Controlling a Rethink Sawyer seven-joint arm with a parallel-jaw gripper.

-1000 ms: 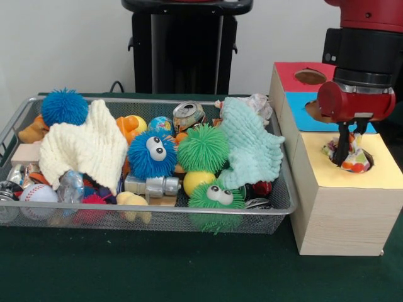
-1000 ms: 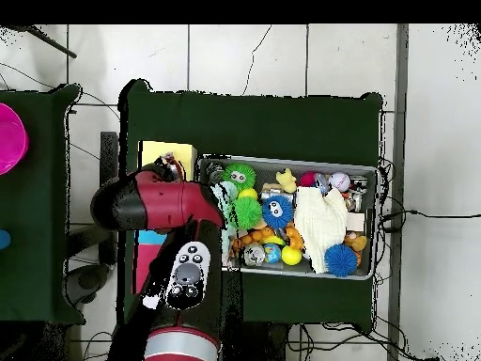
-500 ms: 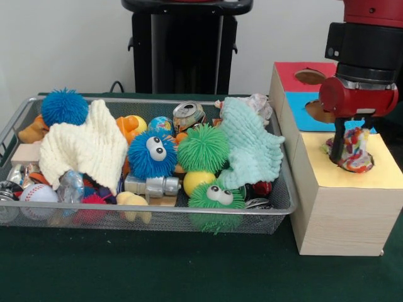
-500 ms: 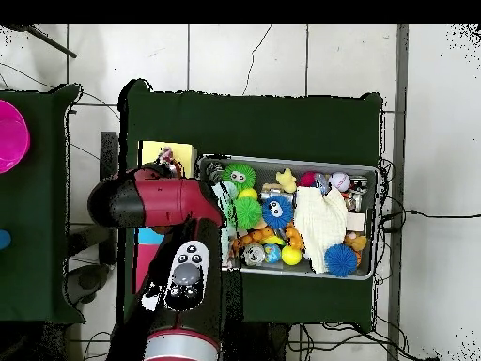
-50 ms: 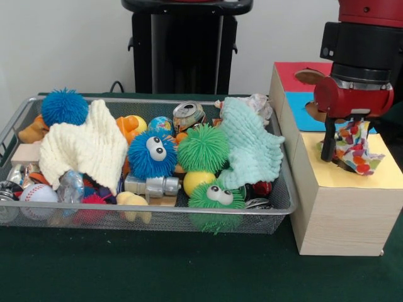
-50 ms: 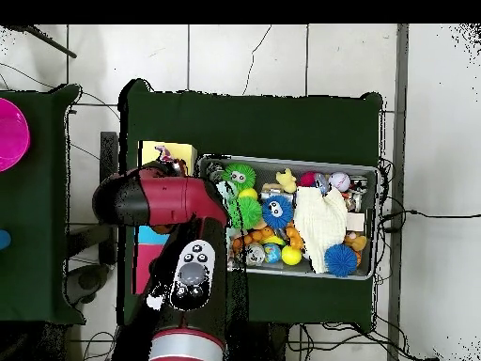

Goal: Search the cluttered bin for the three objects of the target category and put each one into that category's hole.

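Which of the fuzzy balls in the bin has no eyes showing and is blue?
The blue fuzzy ball at the bin's far left corner, behind the cream cloth. The other blue one mid-bin shows two big eyes.

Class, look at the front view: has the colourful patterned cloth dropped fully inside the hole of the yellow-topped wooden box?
No: the colourful patterned cloth lies draped on the yellow-topped wooden box, largely above its surface.
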